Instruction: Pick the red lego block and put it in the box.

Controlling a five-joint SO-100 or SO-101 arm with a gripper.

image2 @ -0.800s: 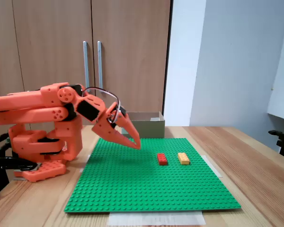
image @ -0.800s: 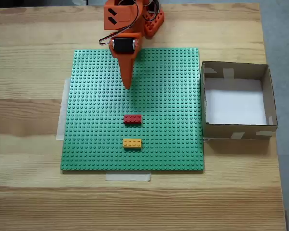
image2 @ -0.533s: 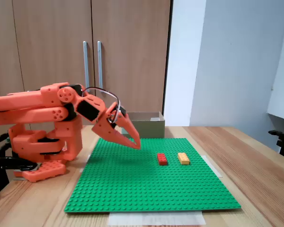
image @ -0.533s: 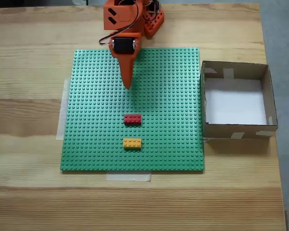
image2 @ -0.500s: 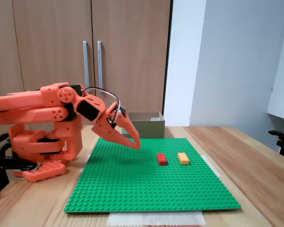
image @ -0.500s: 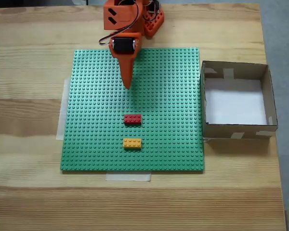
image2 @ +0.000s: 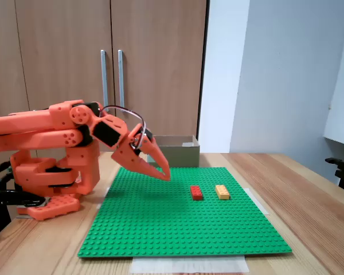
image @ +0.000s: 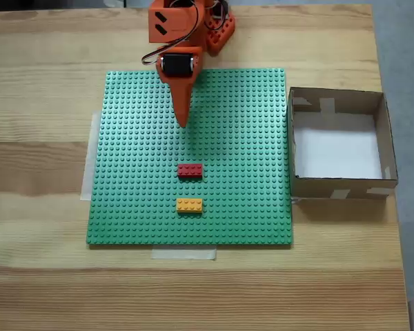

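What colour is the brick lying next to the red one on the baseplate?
Yellow-orange: the brick beside the red brick, clearest in the fixed view from above.

Between my gripper (image: 183,123) and the red lego block (image: 190,170) in a fixed view lies bare green baseplate (image: 138,172), with nothing standing in that stretch. A yellow brick (image: 190,205) sits just beyond the red one on the near side, apart from it by a narrow strip of studs, so room is tight there while the block's left and right sides are open. To the right, the way to the box (image: 339,187) runs over bare studs, and its low cardboard wall stands at the plate's edge.
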